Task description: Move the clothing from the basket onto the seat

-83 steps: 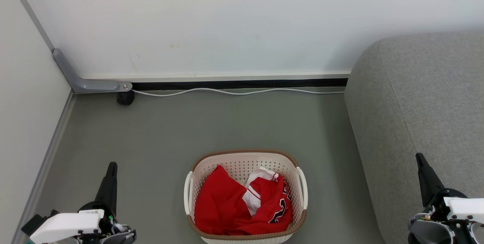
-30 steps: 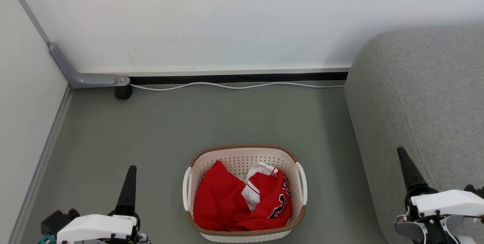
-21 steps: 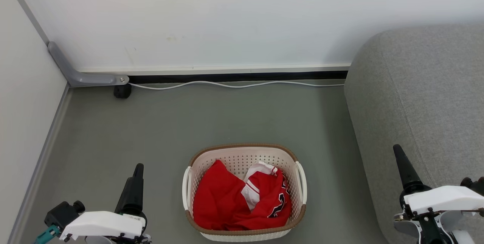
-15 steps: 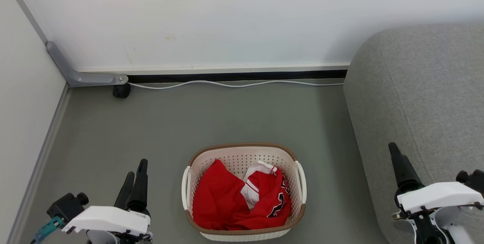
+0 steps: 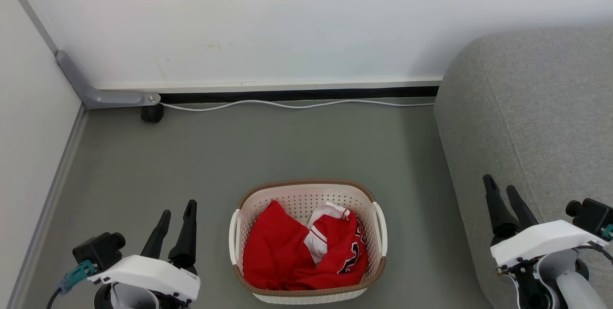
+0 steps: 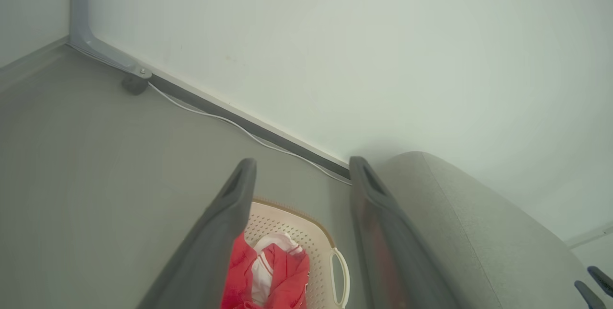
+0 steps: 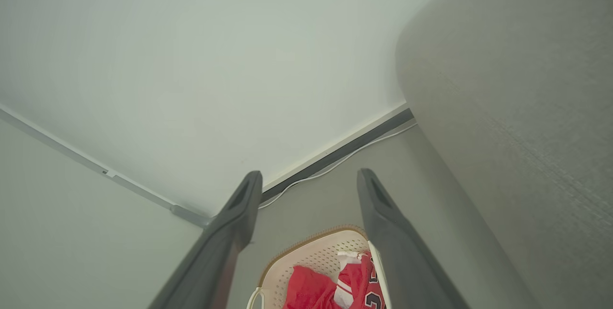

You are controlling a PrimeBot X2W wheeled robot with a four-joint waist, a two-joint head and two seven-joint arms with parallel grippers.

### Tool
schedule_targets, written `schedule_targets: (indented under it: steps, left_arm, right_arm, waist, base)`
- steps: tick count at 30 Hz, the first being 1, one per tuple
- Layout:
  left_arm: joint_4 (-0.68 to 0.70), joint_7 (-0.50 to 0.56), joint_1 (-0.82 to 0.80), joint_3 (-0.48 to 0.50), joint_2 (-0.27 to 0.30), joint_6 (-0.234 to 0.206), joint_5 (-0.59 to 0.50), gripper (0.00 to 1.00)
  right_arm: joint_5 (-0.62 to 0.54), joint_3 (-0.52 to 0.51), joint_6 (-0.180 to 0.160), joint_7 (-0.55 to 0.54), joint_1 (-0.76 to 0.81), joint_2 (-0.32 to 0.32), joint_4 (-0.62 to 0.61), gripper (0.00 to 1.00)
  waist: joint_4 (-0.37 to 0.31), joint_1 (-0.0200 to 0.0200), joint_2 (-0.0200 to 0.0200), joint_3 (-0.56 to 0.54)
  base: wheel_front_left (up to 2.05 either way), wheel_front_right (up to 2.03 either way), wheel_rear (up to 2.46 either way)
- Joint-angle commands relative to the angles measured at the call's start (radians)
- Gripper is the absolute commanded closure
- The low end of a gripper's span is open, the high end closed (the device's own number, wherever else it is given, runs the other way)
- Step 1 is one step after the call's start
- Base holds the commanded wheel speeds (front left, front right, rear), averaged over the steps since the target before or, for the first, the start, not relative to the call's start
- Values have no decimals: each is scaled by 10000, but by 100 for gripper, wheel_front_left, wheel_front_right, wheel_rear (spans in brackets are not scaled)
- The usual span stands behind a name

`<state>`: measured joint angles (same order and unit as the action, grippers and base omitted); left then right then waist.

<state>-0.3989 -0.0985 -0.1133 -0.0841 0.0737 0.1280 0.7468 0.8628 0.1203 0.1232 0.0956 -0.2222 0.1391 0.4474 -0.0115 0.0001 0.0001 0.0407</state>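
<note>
Clothing [image 5: 297, 256], two red pieces crumpled together, lies in the basket [image 5: 306, 185] on the floor [image 5: 239, 146], between the two pincers and touched by neither. The left pincer [image 5: 178, 207] hovers just left of the basket, fingers apart. The right pincer [image 5: 499, 183] hangs farther off on the other side, at the edge of the seat [image 5: 536, 108], fingers likewise apart. The head view shows dark numbers on the garment nearer the right pincer. The left wrist view frames the basket's far end between its fingers and catches the other pincer's tips at its lower right corner. The right wrist view has the seat's side rising right of its fingers.
</note>
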Motion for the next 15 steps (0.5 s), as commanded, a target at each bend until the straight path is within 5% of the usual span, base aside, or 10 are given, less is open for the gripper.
schedule_targets:
  steps: [1, 15]
  left_arm:
    - [212, -128, -600, 144, 138, 21, -263, 0]
    - [-67, -568, -894, 118, 159, 20, -2468, 0]
  right_arm:
    - [-232, 177, 55, 157, -461, 197, -159, 0]
    - [-2205, 492, 61, 598, -812, 379, 128, 0]
  waist:
    - [-3, -1, -1, 0]
    - [-34, -1, -1, 44]
  base:
    - [0, 0, 0]
    - [0, 0, 0]
